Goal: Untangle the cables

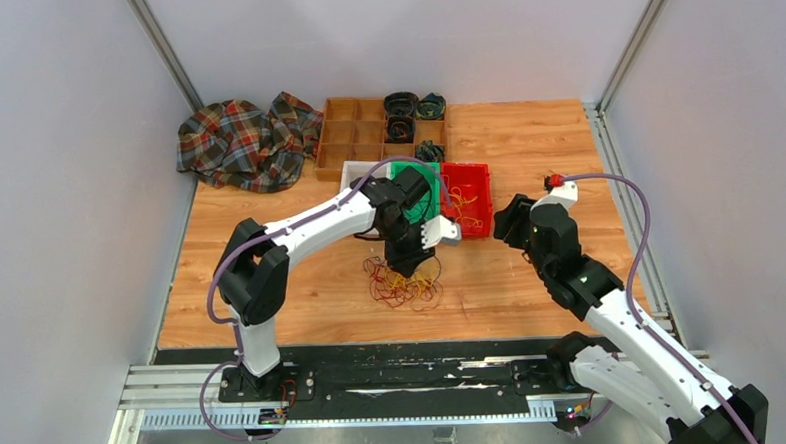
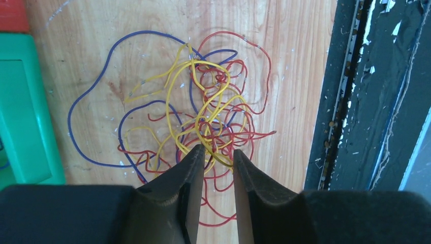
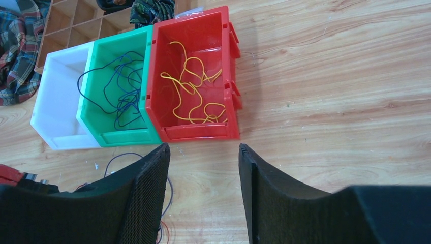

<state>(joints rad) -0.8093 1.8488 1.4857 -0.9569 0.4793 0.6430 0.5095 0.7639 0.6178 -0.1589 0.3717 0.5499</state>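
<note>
The cables (image 1: pixel 404 285) lie in a tangled heap of yellow, red and blue strands on the wooden table, in front of the bins. In the left wrist view the cables (image 2: pixel 203 107) spread out just beyond my fingers. My left gripper (image 1: pixel 408 266) points down over the heap. Its jaws (image 2: pixel 218 155) stand a little apart, with a yellow strand crossing between the tips. My right gripper (image 1: pixel 504 222) hovers right of the heap, open and empty (image 3: pixel 203 147), above bare wood. A few strands show by its left finger (image 3: pixel 147 193).
A red bin (image 3: pixel 193 133) holds yellow wires (image 3: pixel 193 86). A green bin (image 3: pixel 127 137) holds blue wires (image 3: pixel 122 91), and a white bin (image 3: pixel 56 101) stands beside it. A wooden compartment tray (image 1: pixel 350 134) and a plaid cloth (image 1: pixel 245 138) lie at the back. A black rail (image 2: pixel 366 101) runs along the near edge.
</note>
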